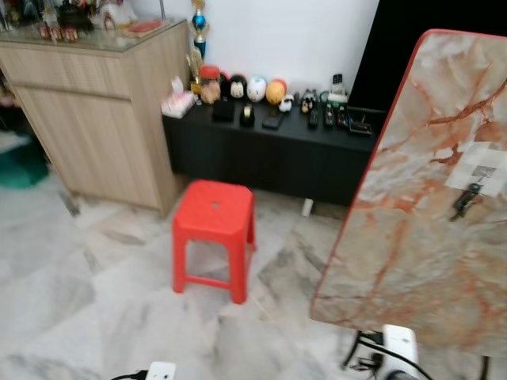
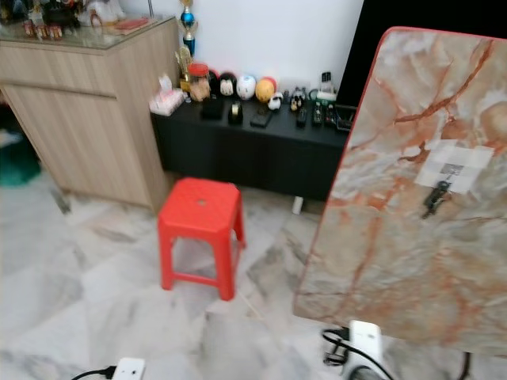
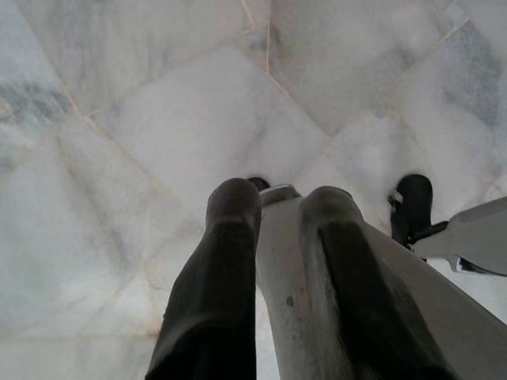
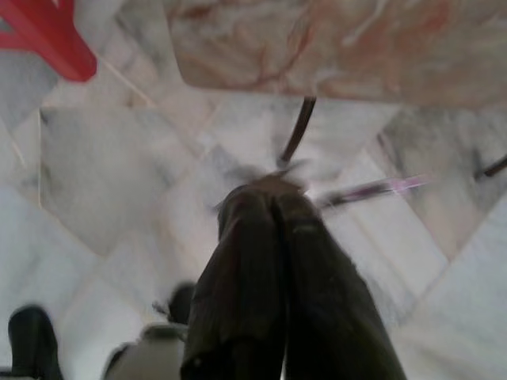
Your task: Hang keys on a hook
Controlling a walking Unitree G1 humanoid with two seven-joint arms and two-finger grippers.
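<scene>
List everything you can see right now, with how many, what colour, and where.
Marble-patterned board: one, cream with orange veins and red edge, leaning upright on the right.
Hook: one, dark, on a white patch on the board.
Stool: one, red, on the floor.
Low cabinet: one, black, against the wall.
Round figurines: several, mixed colours, on the low cabinet.
Remotes: a few, black, on the low cabinet.
Wooden cabinet: one, light wood, left.
Trophy: one, blue and gold, beside the wooden cabinet.
Floor: white-grey marble tiles.
Left tool: black fingers slightly apart, pointing at the floor.
Right tool: black fingers together, key ring at its tips.
</scene>
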